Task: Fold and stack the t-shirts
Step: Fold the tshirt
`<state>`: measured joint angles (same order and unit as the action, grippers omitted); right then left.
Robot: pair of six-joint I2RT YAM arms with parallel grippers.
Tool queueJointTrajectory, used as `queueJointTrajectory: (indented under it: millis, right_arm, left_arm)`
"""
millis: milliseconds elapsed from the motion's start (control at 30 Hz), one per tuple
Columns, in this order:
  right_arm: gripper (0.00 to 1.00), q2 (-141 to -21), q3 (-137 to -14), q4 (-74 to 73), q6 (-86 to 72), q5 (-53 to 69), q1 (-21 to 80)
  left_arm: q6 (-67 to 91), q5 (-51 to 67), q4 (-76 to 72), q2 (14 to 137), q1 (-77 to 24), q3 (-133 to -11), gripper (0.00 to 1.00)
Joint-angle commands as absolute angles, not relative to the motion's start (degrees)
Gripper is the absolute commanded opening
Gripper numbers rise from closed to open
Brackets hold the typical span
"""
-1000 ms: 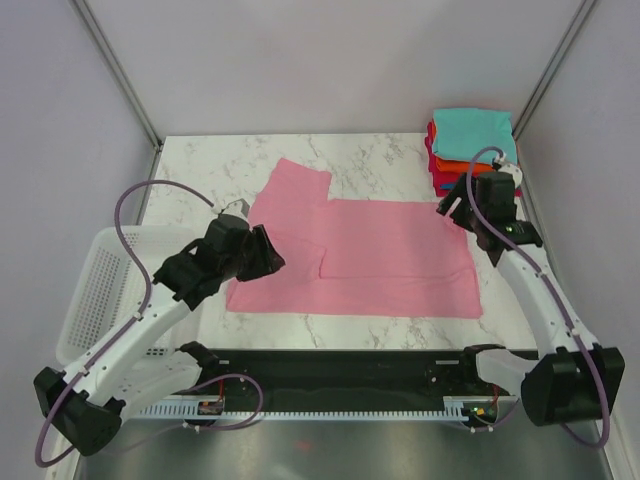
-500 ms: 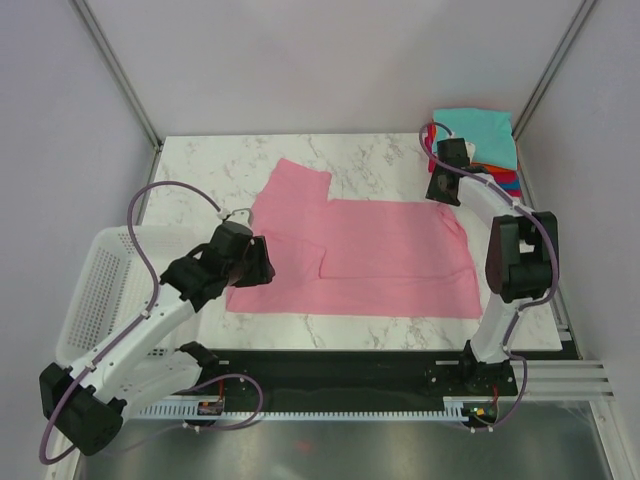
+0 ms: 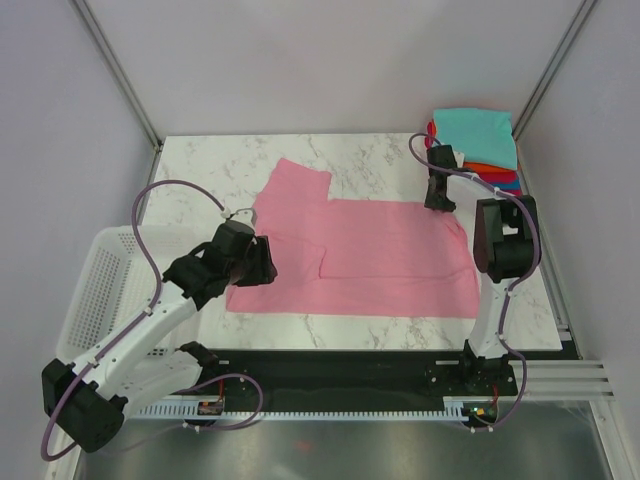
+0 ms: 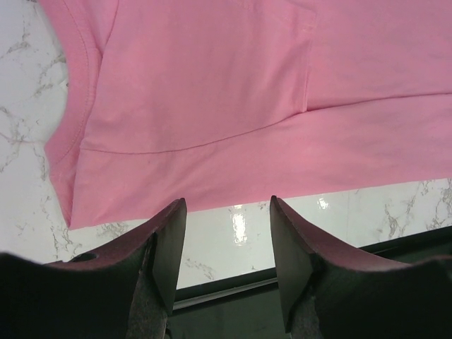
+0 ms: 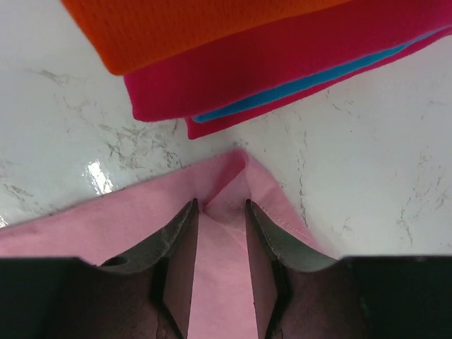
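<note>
A pink t-shirt (image 3: pixel 380 250) lies spread flat on the marble table, its body partly folded. My right gripper (image 3: pixel 436 203) is down at its far right corner, next to the stack. In the right wrist view this gripper (image 5: pixel 221 212) is closing on the pink cloth (image 5: pixel 106 226), which puckers up between its fingers. My left gripper (image 3: pixel 268 262) hovers at the shirt's near left edge. It (image 4: pixel 227 244) is open with only bare table between its fingers, just short of the hem (image 4: pixel 212 106). Folded t-shirts are stacked at the far right, teal (image 3: pixel 475 135) above orange (image 5: pixel 198 21), red (image 5: pixel 282 70) and blue (image 5: pixel 311 85).
A white mesh basket (image 3: pixel 100 290) sits at the table's left edge beside the left arm. The dark rail (image 3: pixel 350 375) with the arm bases runs along the near edge. Grey walls and slanted posts close in the far side.
The right arm swung in from the right side to the shirt's far right corner, and its jaws are closing on the cloth. The left arm barely moved.
</note>
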<state>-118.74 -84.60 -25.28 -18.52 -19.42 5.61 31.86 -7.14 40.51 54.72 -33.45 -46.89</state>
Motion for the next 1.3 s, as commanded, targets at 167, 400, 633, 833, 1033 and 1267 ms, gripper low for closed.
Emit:
queueJointTrajectory:
  millis: [167,400,633,833,1033,1267]
  right_arm:
    - [0.26,-120.2,-86.6,-24.3,-17.7,-23.9,6.2]
    - [0.17,-117.6,-85.8,-24.5,-17.8,-25.0,6.2]
    - [0.0,-114.6,-85.9,-25.8,-17.0,-25.8,6.1]
    - [0.0,-109.6,-82.4,-26.7,-15.1,-26.5,6.0]
    - [0.0,-103.3,-75.3,-27.2,-15.6,-23.0,6.0]
    - [0.0,-97.7,-65.2,-23.3,-16.6,-16.5,6.1]
  left_arm:
    - [29.6,-6.8,38.9,55.1,-33.2,-47.6,0.58]
    - [29.5,-7.1,39.0,55.3,-33.2,-47.6,0.58]
    - [30.3,-8.7,38.9,56.2,-32.4,-48.2,0.58]
    - [30.0,-8.2,36.8,62.7,-25.5,-56.0,0.68]
    - [27.9,1.8,28.4,81.4,-11.6,-71.1,0.69]
    - [26.0,11.8,21.2,112.6,-6.1,-95.9,0.68]
